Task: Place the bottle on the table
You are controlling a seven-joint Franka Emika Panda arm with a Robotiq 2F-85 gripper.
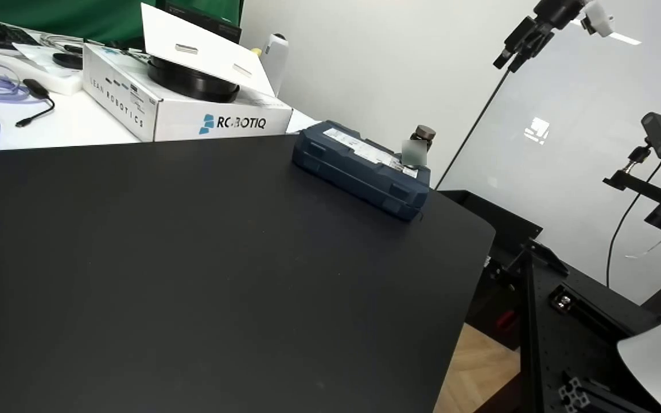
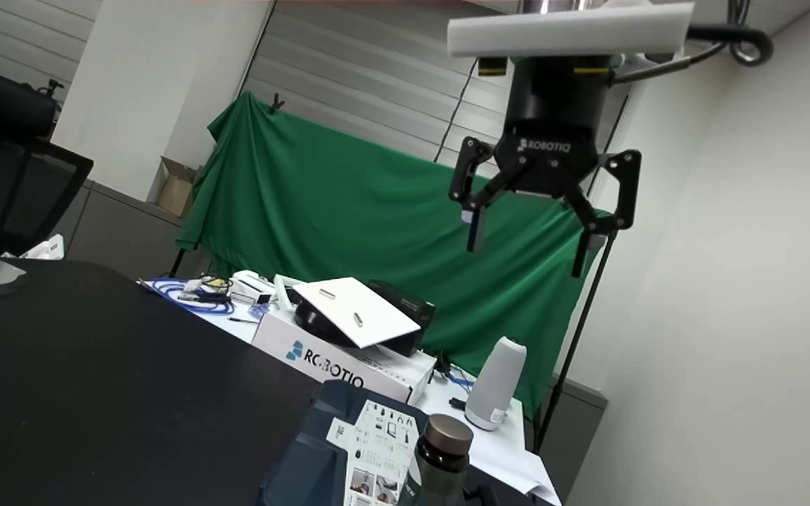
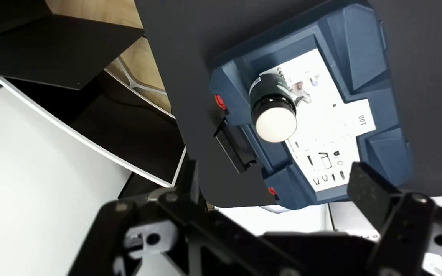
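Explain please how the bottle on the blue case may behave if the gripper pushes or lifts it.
The bottle stands upright and looks taller than wide, so a high sideways push would probably tip it. Its cap looks round, so once fallen it could roll off the blue case. The glossy dark neck looks smooth, perhaps slippery.

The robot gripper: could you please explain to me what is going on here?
The robot's gripper hangs open in the air, holding nothing. The bottle stands upright on the dark blue case, which lies on the table. The task, placing the bottle directly on the table, is not yet done.
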